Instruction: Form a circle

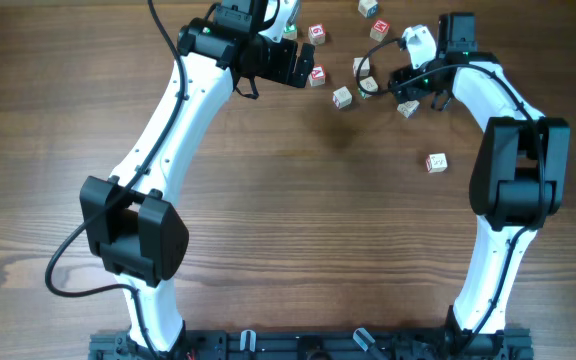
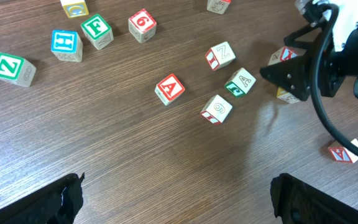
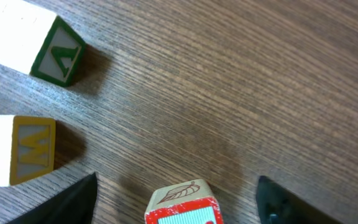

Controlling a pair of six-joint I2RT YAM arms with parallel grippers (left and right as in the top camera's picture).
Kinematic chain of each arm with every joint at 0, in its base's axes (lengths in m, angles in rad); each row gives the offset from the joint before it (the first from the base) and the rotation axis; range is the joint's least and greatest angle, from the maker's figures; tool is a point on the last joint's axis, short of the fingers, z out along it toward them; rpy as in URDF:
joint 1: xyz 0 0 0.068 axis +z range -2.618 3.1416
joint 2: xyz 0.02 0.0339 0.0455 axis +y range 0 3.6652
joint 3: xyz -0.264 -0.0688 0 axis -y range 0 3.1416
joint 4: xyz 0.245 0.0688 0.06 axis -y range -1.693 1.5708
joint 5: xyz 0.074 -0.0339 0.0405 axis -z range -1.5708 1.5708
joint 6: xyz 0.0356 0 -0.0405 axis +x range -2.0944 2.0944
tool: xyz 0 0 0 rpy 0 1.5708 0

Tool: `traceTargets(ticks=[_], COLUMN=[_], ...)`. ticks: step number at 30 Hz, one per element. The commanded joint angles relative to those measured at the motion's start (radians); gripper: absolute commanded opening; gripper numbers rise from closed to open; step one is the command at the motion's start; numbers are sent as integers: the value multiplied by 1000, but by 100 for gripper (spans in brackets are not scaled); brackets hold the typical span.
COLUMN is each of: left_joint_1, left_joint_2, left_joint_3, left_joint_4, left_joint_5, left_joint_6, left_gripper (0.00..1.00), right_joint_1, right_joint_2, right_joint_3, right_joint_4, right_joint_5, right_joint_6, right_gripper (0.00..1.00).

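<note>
Left wrist view, far row, left to right: green Z cube [image 2: 8, 67], blue H cube [image 2: 65, 43], green F cube [image 2: 96, 28], red 6 cube [image 2: 142, 23]. Nearer, mid-frame: red A cube [image 2: 170, 88], outlined N cube [image 2: 220, 55], outlined A cube [image 2: 243, 81], and outlined-digit cube [image 2: 217, 108] reading 6 or 9, cannot tell which. Right wrist view, left side: green V cube [image 3: 61, 57] far, yellow cube [image 3: 33, 149] nearer, reading M or W.
</note>
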Motion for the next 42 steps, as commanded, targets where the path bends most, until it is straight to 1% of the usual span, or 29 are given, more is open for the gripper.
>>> traceTargets(ticks=[1,4,6,7,13,16,18,20,22,25,27,28,30,32,34,37,38,41,42], left_joint_1=[6,6,6,6,6,6,6,6,6,6,6,5,5,5,5,5,5,5,5], left_joint_2=[1,1,1,1,1,1,1,1,1,1,1,1,1,1,1,2,2,2,2], left_joint_3=[-1,-1,-1,-1,-1,-1,-1,-1,-1,-1,-1,-1,-1,-1,-1,-1,-1,-1,-1], left_joint_4=[2,2,3,3,3,2,3,4,18,46,65,74,94,102,101,101,101,101,101], left_joint_5=[-19,-19,-19,-19,-19,-19,-19,-19,-19,-19,-19,-18,-18,-18,-18,-18,-18,-18,-18], left_joint_6=[-8,-8,-8,-8,-8,-8,-8,-8,-8,-8,-8,-8,-9,-9,-9,-8,-9,-8,-8], left_gripper=[100,100,100,100,100,100,100,100,100,100,100,100,100,100,100,100,100,100,100], right_joint_1=[-7,-8,-8,-8,-8,-9,-9,-9,-16,-46,-85,-115,-188,-260,-291,-299,-299,-300,-300], right_joint_2=[17,17,17,17,3,-38,-85,-158,-280,-412,-496,-532,-570,-565,-564,-563,-563,-563,-563], right_joint_3=[9,9,9,9,42,61,70,74,74,74,74,74,74,62,18,-94,-151,-349,-397], right_joint_4=[-6,-10,-16,-17,-4,-26,-61,-124,-251,-406,-528,-590,-701,-774,-774,-710,-660,-438,-378], right_joint_5=[-27,6,28,37,38,46,73,111,152,155,171,182,241,242,233,194,184,183,182], right_joint_6=[-27,-24,-24,-18,158,198,226,284,350,351,354,378,446,494,531,533,532,525,525], right_gripper=[66,50,43,35,18,14,11,11,12,10,10,10,9,5,4,5,5,12,12])
